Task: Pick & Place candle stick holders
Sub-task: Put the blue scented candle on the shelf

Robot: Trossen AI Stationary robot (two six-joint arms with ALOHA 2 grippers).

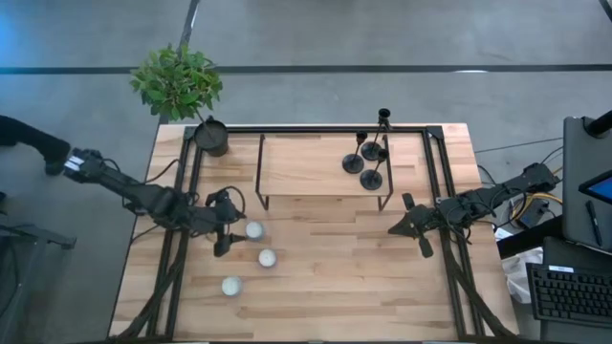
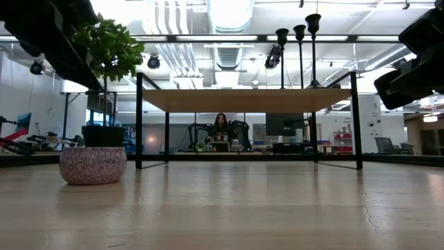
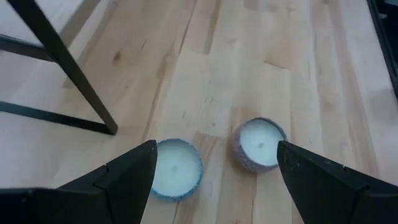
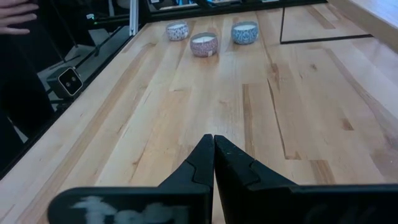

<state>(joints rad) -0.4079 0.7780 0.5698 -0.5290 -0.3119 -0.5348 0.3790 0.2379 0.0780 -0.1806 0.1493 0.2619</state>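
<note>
Three matte black candle stick holders (image 1: 368, 158) stand on their round bases at the right end of a raised wooden shelf (image 1: 306, 167) at the table's far side; they also show in the low view (image 2: 300, 52). My left gripper (image 1: 229, 225) is open above the table's left half, beside three small white candles; two of these candles (image 3: 177, 168) (image 3: 260, 144) lie just ahead of its fingers (image 3: 124, 177). My right gripper (image 1: 394, 229) is shut and empty (image 4: 214, 140), right of centre, in front of the shelf's right leg.
Three candles in tins (image 1: 253, 230) (image 1: 268, 257) (image 1: 231, 286) stand on the table's left half. A black pot with a green plant (image 1: 210, 137) stands at the far left corner. The shelf has thin black legs (image 3: 68, 68). A person's hand (image 4: 15, 15) shows beyond the table.
</note>
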